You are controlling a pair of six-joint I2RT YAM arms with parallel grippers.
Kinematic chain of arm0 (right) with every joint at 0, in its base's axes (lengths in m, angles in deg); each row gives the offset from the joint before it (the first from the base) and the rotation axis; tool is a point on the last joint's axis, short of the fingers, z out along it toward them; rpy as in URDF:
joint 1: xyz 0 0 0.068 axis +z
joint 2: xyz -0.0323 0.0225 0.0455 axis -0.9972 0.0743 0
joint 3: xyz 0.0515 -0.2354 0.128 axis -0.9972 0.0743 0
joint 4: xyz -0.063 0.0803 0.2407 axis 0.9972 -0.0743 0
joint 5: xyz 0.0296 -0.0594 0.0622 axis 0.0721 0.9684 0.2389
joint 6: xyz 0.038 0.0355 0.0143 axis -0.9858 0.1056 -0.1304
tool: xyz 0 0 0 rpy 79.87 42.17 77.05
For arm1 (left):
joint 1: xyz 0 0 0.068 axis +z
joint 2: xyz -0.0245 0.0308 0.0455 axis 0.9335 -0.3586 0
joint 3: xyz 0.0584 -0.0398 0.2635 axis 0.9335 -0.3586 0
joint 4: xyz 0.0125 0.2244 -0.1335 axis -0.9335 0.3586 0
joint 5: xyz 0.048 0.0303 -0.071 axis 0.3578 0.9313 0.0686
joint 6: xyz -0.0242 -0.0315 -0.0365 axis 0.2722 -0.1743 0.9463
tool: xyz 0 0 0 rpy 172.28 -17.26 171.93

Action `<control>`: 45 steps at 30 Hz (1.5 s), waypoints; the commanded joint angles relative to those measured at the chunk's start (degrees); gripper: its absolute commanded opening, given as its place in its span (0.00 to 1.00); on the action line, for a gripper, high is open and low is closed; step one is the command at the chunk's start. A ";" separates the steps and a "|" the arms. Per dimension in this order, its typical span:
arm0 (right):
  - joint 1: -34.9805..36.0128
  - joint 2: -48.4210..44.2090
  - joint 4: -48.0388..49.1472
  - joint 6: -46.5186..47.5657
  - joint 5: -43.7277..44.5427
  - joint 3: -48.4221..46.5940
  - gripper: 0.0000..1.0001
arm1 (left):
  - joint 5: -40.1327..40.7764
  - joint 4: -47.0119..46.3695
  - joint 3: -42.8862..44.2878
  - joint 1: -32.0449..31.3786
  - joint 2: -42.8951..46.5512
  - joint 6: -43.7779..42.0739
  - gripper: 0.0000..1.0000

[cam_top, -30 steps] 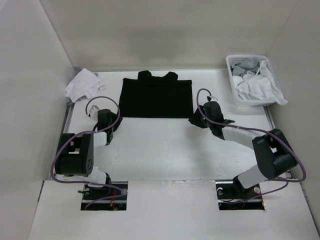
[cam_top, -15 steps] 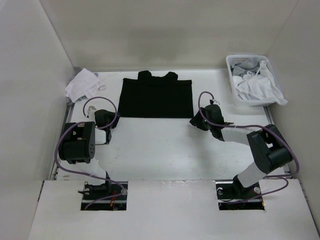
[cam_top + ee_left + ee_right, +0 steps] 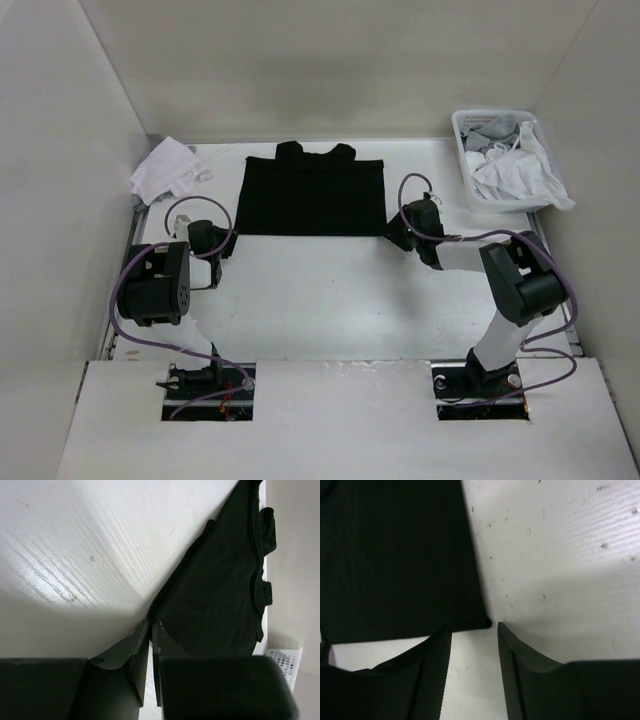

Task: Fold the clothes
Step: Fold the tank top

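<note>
Both elbows have risen toward the far side of the tabletop (image 3: 330, 290) since a second ago. The right gripper (image 3: 393, 236) has come closer to the shirt (image 3: 312, 195), and the left gripper (image 3: 226, 241) has drawn its fingers together.

From above, we see the shirt lying flat on the far middle of the tabletop. Its collar points to the far wall and its outline is almost a rectangle. The left gripper is just beside the near left corner of the shirt, and the right gripper is just beside the near right corner.

From the left wrist, we see the fingers of the left gripper pressed almost together, with only a thin slit between them. The corner of the shirt reaches up to their tips. We cannot tell whether any fabric is caught between them.

From the right wrist, we see the fingers of the right gripper spread apart. The near right corner of the shirt lies just in front of the gap between the tips, and bare tabletop shows between the fingers. They hold nothing.

A white cloth (image 3: 165, 170) lies crumpled at the far left corner of the tabletop, well apart from the shirt. A white basket (image 3: 465, 125) stands at the far right corner. White and grey garments (image 3: 515, 170) fill it and hang over its edge.
</note>
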 commanded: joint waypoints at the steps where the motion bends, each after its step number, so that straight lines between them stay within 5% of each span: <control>1: -0.96 1.98 1.38 -2.96 1.38 -1.21 0.43 | 0.58 -1.70 0.03 0.25 -0.40 0.39 0.06; 10: -1.66 3.21 2.08 -4.02 0.86 -2.52 0.12 | 1.02 -3.28 0.20 0.16 -0.05 -0.05 0.02; 18: -1.48 3.40 4.54 -4.20 -1.34 -2.89 0.00 | 2.34 -3.46 -0.23 -0.46 2.41 -1.29 0.01; 26: -1.40 -12.14 7.45 -2.18 -1.25 6.69 0.00 | 1.55 0.04 -2.87 -1.24 15.74 -1.11 0.00; 33: 2.11 -42.01 -9.66 3.00 2.78 10.40 0.00 | 1.81 22.17 -4.11 -2.21 49.74 -3.48 0.00; 37: 8.43 -60.38 -26.09 5.82 9.28 5.23 0.00 | 1.64 40.53 3.60 -2.30 68.73 -8.30 0.00; 45: 31.79 -74.21 -49.92 4.07 26.59 -11.21 0.00 | 4.01 62.35 23.47 -7.39 81.06 -14.20 0.00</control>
